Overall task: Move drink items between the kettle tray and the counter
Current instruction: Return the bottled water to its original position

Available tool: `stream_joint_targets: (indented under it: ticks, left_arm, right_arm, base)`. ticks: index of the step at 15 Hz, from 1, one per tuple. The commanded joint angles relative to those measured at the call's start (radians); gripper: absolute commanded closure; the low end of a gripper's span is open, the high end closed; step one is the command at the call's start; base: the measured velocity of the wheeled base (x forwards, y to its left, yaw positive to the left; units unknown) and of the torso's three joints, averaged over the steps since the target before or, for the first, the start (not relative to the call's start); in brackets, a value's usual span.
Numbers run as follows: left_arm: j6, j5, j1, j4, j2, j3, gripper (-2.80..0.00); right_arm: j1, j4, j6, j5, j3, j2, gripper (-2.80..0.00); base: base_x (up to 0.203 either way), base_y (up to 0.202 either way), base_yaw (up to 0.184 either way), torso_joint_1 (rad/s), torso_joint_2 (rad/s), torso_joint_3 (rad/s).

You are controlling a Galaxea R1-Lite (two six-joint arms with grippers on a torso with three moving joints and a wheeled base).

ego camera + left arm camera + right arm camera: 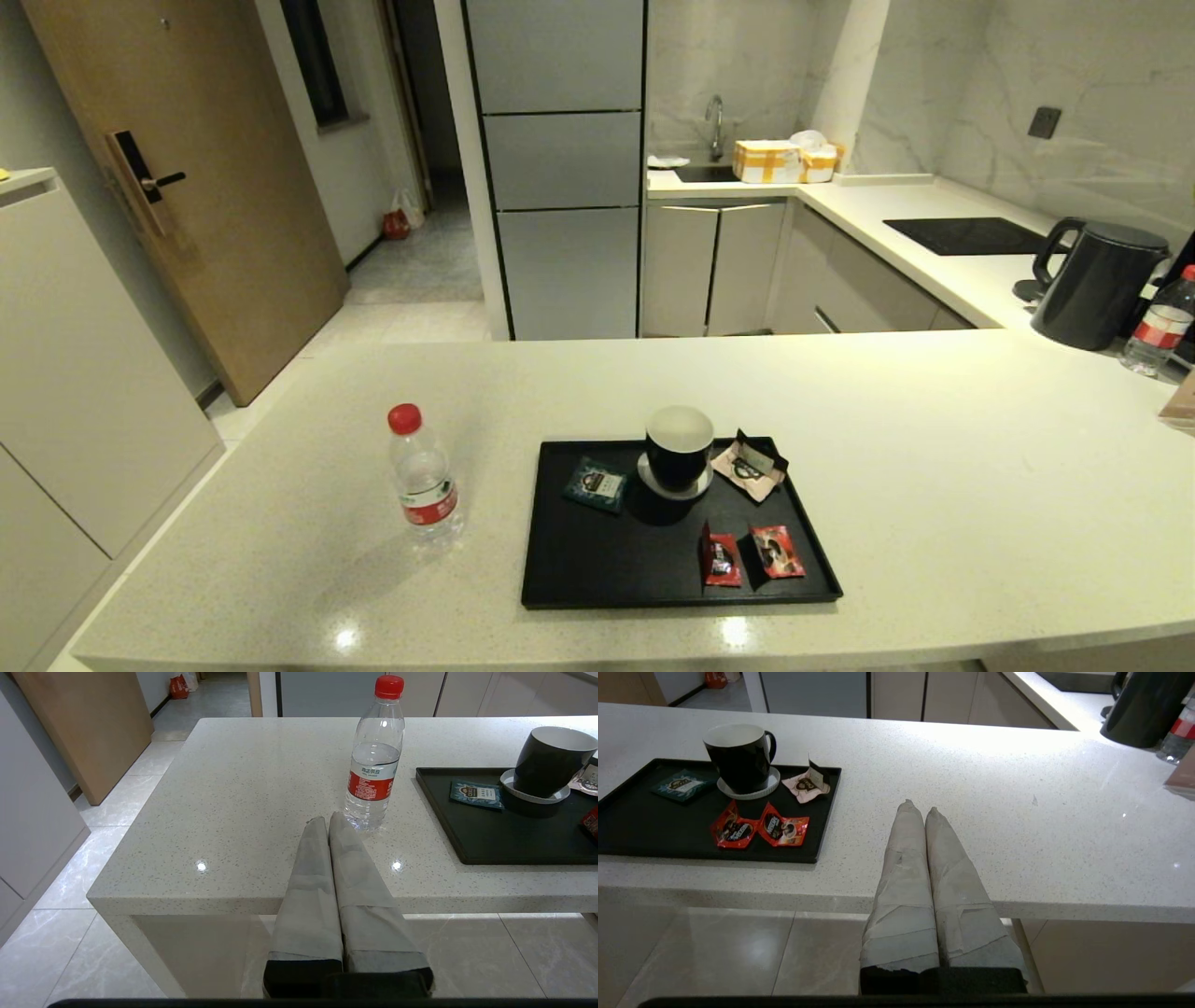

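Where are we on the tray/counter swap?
Looks done: the water bottle stands on the counter, left of the tray. In hand: nothing; the left pincer and right pincer are shut, empty, short of the counter edge. Possibly left: two red sachets lie on the tray's near right corner, beside the mug.

I saw the counter (934,485) as pale speckled stone, polished enough to mirror the lamps. The tray (579,569) looked matt black. The water bottle (425,476) was clear plastic under a red cap. The red sachets (759,828) were glossy foil, crinkled. Both grippers' fingers (355,868) wore grey, worn tape.
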Motion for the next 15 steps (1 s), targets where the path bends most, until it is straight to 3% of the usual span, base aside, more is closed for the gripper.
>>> stream_joint_targets:
  ticks: [1,3,11,13,15]
  left_arm:
    - [0.0,0.001,0.0,0.0,0.0,0.002,0.0]
    - [0.0,0.001,0.0,0.0,0.0,0.002,0.0]
    - [0.025,0.001,0.0,0.028,0.003,-0.019,0.0]
    - [0.025,-0.003,0.0,0.07,0.031,-0.107,0.0]
    - [0.025,-0.005,0.0,0.179,0.141,-0.266,0.0]
  right_arm:
    - [0.0,-0.005,0.012,0.001,0.013,0.002,0.0]
    - [0.0,0.014,0.072,-0.003,0.015,0.002,0.0]
    - [0.0,0.012,0.08,-0.009,0.016,0.002,0.0]
    - [0.0,0.012,0.082,-0.009,0.016,0.002,0.0]
    - [0.0,0.012,0.082,-0.009,0.016,0.002,0.0]
  base:
    - [0.0,0.0,0.0,0.0,0.0,0.0]
    - [0.0,0.0,0.0,0.0,0.0,0.0]
    - [0.0,0.0,0.0,0.0,0.0,0.0]
    - [0.0,0.0,0.0,0.0,0.0,0.0]
    - [0.0,0.0,0.0,0.0,0.0,0.0]
